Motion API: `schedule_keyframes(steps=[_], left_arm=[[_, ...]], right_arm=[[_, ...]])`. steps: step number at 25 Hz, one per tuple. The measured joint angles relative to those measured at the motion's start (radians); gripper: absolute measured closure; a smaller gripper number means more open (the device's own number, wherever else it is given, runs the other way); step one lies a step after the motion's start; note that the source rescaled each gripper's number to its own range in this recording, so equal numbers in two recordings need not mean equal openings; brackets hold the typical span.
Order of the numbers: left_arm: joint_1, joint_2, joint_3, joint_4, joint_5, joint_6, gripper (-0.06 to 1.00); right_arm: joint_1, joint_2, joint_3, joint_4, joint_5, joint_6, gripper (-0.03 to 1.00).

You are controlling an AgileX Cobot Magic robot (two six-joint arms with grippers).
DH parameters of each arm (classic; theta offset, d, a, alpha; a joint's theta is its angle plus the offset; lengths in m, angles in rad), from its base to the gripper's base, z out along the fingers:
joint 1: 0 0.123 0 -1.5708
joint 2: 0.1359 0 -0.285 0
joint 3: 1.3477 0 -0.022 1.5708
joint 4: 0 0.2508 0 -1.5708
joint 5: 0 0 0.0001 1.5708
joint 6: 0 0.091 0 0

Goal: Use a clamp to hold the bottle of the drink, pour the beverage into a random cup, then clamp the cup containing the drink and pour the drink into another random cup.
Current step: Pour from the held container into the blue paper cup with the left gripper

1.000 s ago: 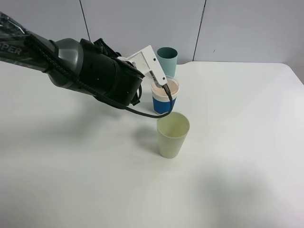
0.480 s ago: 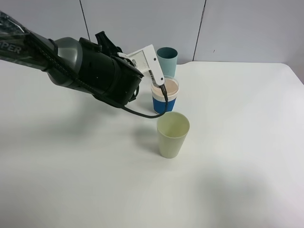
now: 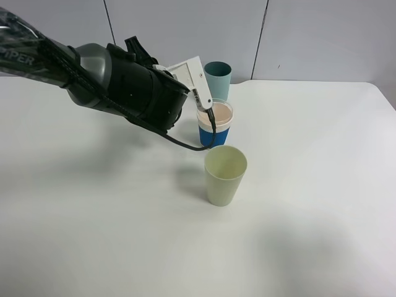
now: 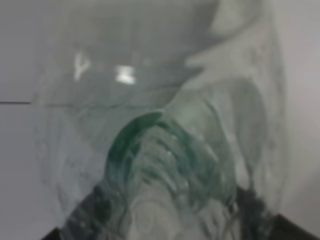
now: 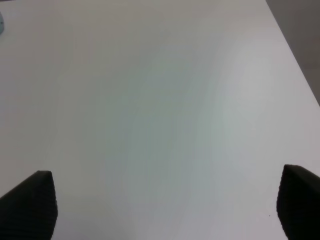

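Two hands: we see the left hand (image 3: 207, 106) clamped on the bottle (image 4: 165, 160), to the left of the blue-banded cup (image 3: 214, 131); the right hand (image 5: 167, 205) hangs spread apart over the counter (image 5: 150, 100).

Teal cup (image 3: 218, 74) at tbl (image 3: 309, 185) rear

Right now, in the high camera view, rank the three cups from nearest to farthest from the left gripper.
1. blue-banded cup: to the right of the left gripper, mid-table.
2. teal cup: just behind it, toward the wall.
3. pale green cup: in front, toward the camera, clear of the gripper.
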Motion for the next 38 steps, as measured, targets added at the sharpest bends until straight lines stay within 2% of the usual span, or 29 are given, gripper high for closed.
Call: schedule_keyframes(steps=[4, 13, 29, 38], left_arm=[[0.0, 0.031, 0.0, -0.002, -0.008, 0.033, 0.93], [0.0, 0.046, -0.002, 0.005, -0.044, 0.04, 0.93], [0.0, 0.046, -0.002, 0.135, -0.072, 0.091, 0.93], [0.0, 0.046, -0.002, 0.18, -0.077, 0.103, 0.93]], right_arm=[[0.0, 0.0, 0.0, 0.0, 0.0, 0.0, 0.36], [0.0, 0.0, 0.0, 0.0, 0.0, 0.0, 0.36], [0.0, 0.0, 0.0, 0.0, 0.0, 0.0, 0.36], [0.0, 0.0, 0.0, 0.0, 0.0, 0.0, 0.36]])
